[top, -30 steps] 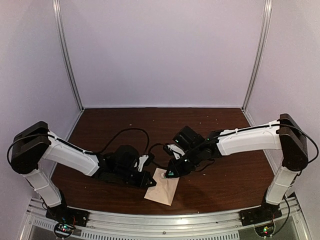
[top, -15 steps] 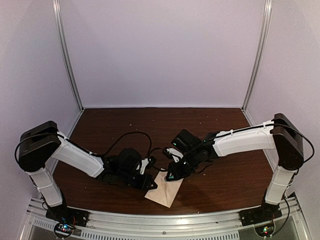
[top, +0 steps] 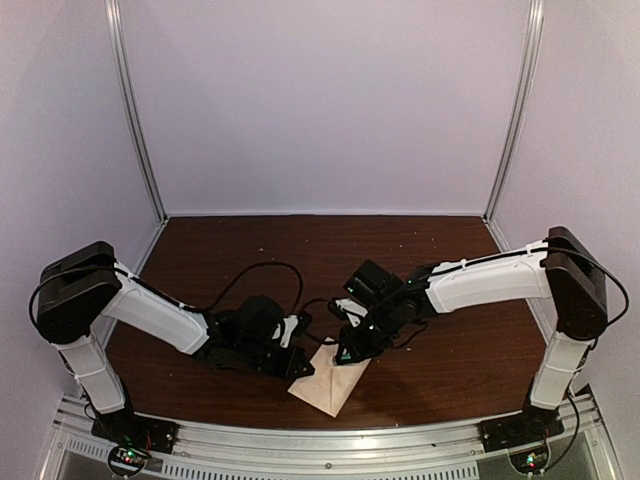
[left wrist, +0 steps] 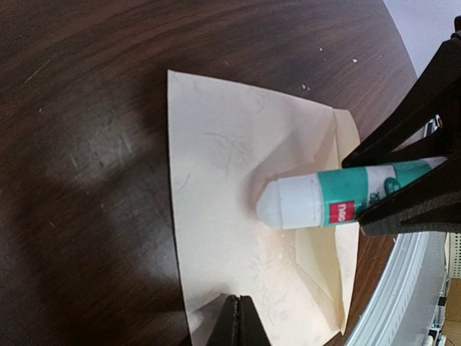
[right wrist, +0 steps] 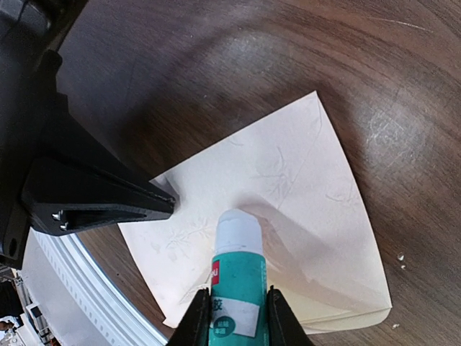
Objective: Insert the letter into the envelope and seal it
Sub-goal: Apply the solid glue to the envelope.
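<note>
Top view: envelope (top: 325, 382) is pale beige-pink paper, lying flat, turned cornerwise to the near edge of the desk (top: 450, 250), about midway along that edge; desk is dark brown wood with fine scratches; pale lilac walls (top: 320, 100) on three sides, metal posts (top: 135, 110) at the back corners, a metal rail (top: 330, 440) along the near edge; left gripper (top: 300, 368) sits at the envelope's left side, right gripper (top: 346, 354) over its far corner.

Left wrist view: the paper shows faint leaf-like marks and creases, with a pointed fold toward the rail side; left jaws are pressed together, with no gap, their tip on the envelope's edge; the glue stick (left wrist: 324, 203), green body with a white rounded end, reaches in from the right over the paper.

Right wrist view: right jaws are clamped on the green body of the glue stick, one finger on each side; its white end points at the middle of the envelope, and I cannot tell if it touches; the left gripper's closed tip rests at the envelope's left edge.
</note>
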Controlling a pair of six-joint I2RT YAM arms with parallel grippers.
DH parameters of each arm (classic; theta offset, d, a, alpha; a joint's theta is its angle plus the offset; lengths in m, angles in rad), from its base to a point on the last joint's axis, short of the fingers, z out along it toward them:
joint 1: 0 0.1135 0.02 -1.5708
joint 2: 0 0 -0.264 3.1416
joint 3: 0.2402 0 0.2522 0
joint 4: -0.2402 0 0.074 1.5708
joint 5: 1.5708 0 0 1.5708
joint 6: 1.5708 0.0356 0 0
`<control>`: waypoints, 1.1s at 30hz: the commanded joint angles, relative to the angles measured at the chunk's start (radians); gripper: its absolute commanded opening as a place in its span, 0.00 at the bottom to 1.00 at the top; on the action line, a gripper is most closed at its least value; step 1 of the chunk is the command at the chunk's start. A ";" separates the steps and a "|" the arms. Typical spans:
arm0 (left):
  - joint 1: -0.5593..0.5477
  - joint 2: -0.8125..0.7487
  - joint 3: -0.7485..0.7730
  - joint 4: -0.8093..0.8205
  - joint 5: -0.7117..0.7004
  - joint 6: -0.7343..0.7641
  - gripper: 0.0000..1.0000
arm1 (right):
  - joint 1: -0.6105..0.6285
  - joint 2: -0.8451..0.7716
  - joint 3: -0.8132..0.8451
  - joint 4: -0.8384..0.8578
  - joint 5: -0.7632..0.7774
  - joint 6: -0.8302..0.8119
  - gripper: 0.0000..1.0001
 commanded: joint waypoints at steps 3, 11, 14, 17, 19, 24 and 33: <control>-0.003 0.007 0.016 -0.023 -0.029 0.019 0.00 | 0.000 -0.013 -0.010 -0.027 0.001 -0.004 0.06; -0.003 0.009 0.024 -0.032 -0.035 0.021 0.00 | 0.001 -0.004 -0.024 -0.042 -0.011 -0.014 0.06; -0.003 0.007 0.023 -0.035 -0.039 0.023 0.00 | 0.001 -0.007 -0.026 -0.057 -0.015 -0.026 0.06; -0.003 0.008 0.024 -0.035 -0.042 0.020 0.00 | 0.001 -0.001 -0.025 -0.066 -0.029 -0.038 0.06; -0.002 0.009 0.026 -0.035 -0.042 0.023 0.00 | 0.003 0.007 -0.029 -0.070 -0.038 -0.044 0.06; -0.004 0.009 0.026 -0.035 -0.046 0.017 0.00 | 0.011 0.010 -0.040 -0.074 -0.063 -0.055 0.06; -0.004 -0.067 0.059 -0.062 -0.090 0.010 0.00 | -0.003 -0.089 -0.035 0.042 -0.047 0.050 0.05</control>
